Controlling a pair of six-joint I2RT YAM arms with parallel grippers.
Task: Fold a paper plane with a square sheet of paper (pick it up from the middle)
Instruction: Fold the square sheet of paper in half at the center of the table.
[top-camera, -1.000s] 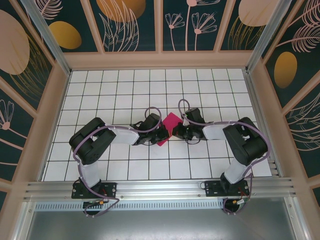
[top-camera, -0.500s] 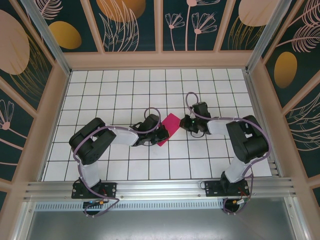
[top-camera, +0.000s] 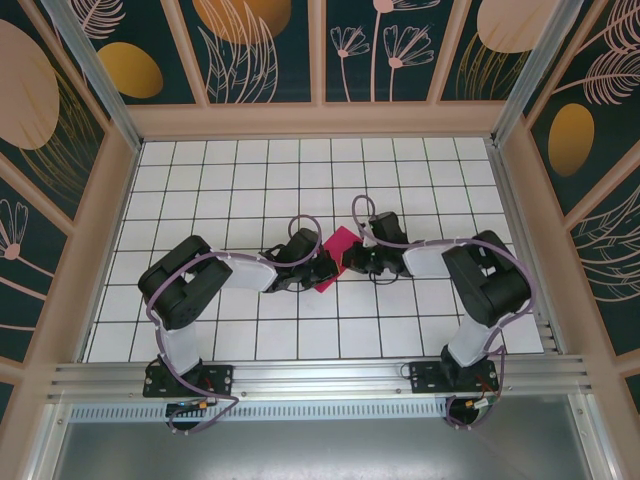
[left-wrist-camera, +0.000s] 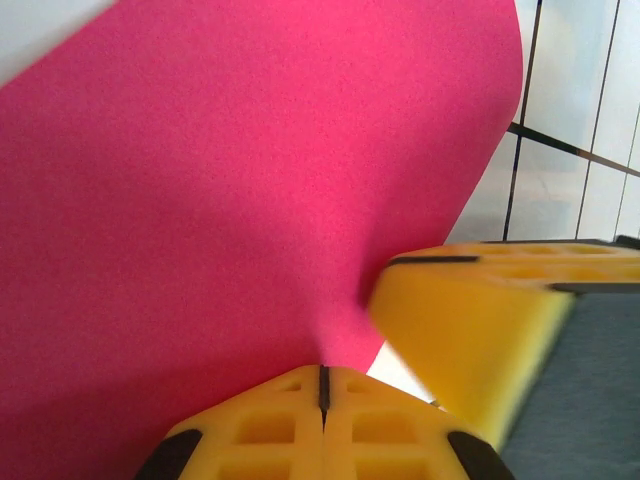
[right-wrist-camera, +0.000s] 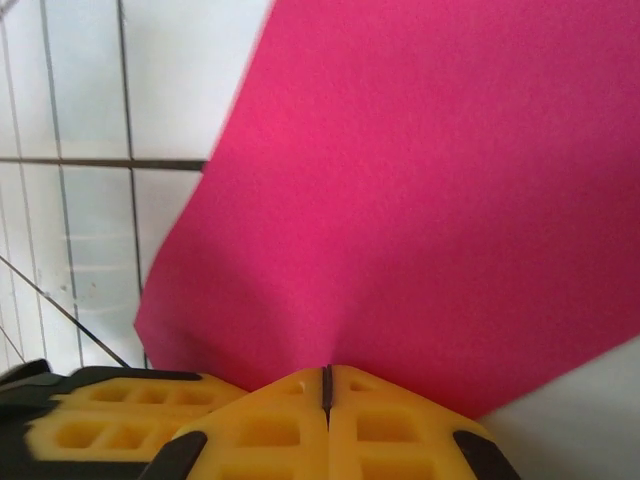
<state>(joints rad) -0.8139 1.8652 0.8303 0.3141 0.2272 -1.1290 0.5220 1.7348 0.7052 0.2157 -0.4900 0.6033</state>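
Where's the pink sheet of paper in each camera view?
Top external: square sheet of paper at the centre of the white grid floor.
Left wrist: the sheet fills left and centre.
Right wrist: the sheet fills the upper right.
Shared landmark: the floor's black grid lines.

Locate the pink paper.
Top view: the paper is near the centre of the table, under the left gripper and right gripper.

Square sheet of paper (left-wrist-camera: 200, 180) matt, smooth; table (top-camera: 250, 170) glossy white tiles.
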